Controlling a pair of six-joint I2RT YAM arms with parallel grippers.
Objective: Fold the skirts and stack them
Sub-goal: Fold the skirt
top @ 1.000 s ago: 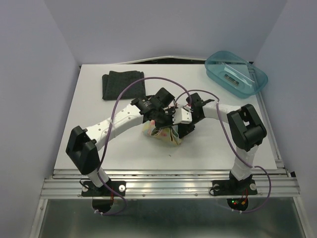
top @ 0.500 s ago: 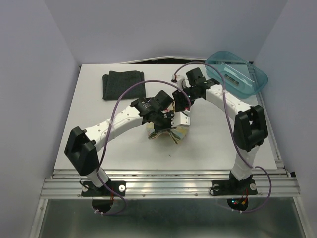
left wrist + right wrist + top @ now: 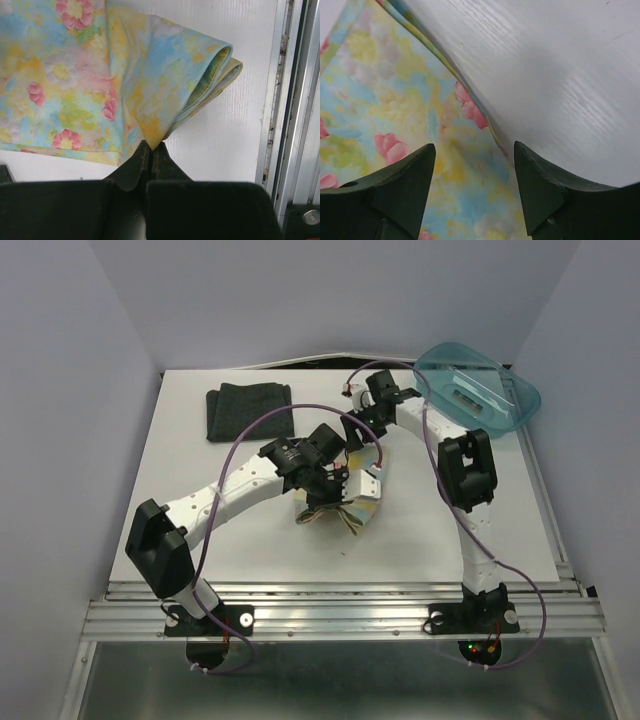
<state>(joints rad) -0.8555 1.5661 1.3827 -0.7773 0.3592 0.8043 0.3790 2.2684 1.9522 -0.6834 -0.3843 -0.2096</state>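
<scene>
Skirts first: the floral skirt (image 3: 342, 514) lies in a loose, doubled-over heap near the middle of the table (image 3: 200, 500), its yellow cloth scattered with pink and blue blooms. The left gripper (image 3: 150, 148) has its jaws pinched tight on a folded edge of it, and from the left wrist view a rolled fold bulges just beyond the tips. The right gripper (image 3: 472, 148) hangs over the skirt's far edge with its jaws spread wide, holding nothing, printed cloth and bare table both showing between them. The dark skirt (image 3: 250, 410) rests folded flat at the far left, well apart from both arms. A teal bin (image 3: 480, 390) sits at the far right corner.
</scene>
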